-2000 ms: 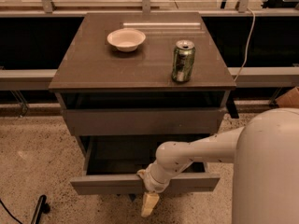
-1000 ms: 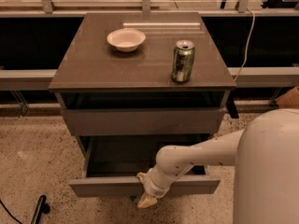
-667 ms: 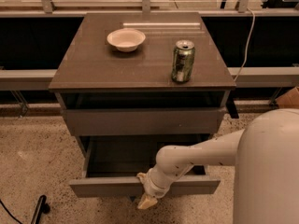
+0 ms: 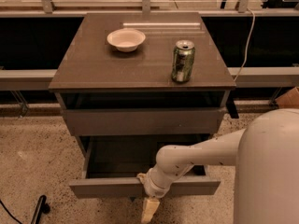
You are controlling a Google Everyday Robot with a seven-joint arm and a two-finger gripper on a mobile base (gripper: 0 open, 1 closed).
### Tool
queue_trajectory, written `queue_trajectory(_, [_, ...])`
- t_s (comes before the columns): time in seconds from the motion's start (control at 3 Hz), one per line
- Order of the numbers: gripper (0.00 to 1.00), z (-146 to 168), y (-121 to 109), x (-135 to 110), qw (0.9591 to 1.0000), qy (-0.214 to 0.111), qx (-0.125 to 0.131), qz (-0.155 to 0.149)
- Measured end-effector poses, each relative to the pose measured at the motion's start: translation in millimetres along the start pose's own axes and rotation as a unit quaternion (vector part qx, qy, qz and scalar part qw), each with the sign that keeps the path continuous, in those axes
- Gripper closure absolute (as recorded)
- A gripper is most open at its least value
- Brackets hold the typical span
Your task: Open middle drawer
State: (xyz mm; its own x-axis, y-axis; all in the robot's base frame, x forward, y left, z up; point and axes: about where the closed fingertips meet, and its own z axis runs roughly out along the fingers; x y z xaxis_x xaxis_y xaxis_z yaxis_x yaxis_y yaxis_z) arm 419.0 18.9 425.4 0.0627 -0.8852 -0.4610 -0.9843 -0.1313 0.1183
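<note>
The middle drawer (image 4: pixel 103 187), dark grey-brown with a plain flat front, stands pulled well out of the cabinet (image 4: pixel 140 69), below the top drawer (image 4: pixel 140 121), which stays almost fully in. Its dark inside shows and looks empty. My gripper (image 4: pixel 147 204) is at the drawer's front edge, a little right of its middle. It reaches over the front panel and hangs down in front of it. My white arm (image 4: pixel 205 153) comes in from the right across the open drawer. No third drawer shows under the open one.
A white bowl (image 4: pixel 125 39) and a green can (image 4: pixel 182 61) stand on the cabinet top. My white body (image 4: pixel 268 171) fills the lower right. A black object (image 4: pixel 39 209) lies on the speckled floor at the lower left. A low ledge with railing posts runs behind the cabinet.
The drawer front has come slightly further out toward the camera over the two seconds, with the gripper moving along with it. In the last second almost nothing has moved except my gripper's fingers, which have opened wider.
</note>
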Motion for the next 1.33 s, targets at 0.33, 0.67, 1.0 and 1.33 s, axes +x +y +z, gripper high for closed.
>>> queue_trajectory(0.33, [0.00,-1,0,0,1.0000,0.000,0.000,0.000])
queue_trajectory(0.67, [0.00,-1,0,0,1.0000,0.000,0.000,0.000])
queue_trajectory(1.0, [0.00,-3,-15,10,0.9999,0.004,0.008,0.005])
queue_trajectory(1.33, [0.03,-4,-30,15,0.9997,0.014,0.017,0.002])
